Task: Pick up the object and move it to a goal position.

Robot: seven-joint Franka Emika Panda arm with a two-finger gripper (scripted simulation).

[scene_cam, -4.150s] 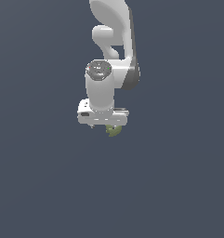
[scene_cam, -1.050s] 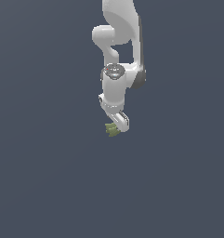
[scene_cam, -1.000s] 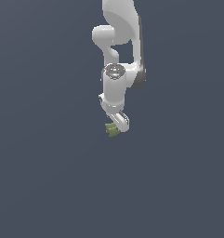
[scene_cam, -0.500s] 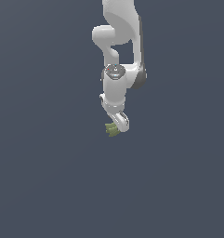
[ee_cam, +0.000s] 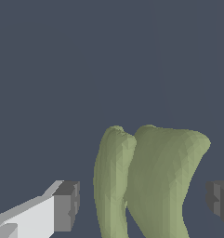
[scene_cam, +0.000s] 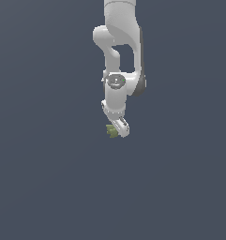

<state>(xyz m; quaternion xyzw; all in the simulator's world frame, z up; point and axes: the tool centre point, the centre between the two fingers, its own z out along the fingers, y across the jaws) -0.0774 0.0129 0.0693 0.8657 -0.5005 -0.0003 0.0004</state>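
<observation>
Wrist view shows the small olive-green lumpy object with leaf-like lobes (ee_cam: 150,181) sitting between the two grey-tipped white fingers (ee_cam: 64,206), with visible gaps on both sides, so whether they actually grip it I cannot tell. In the exterior view the object (scene_cam: 112,131) sits at the tip of the white robot arm (scene_cam: 118,70), and no goal marker is visible. I judge this the grasp step; open room surrounds it, and the next move calls for closing the fingers on the object.

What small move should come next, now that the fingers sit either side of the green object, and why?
Probably close the gripper. In the wrist view the object stands between the fingertips, with a visible gap on each side, so it looks straddled but not yet clamped.
</observation>
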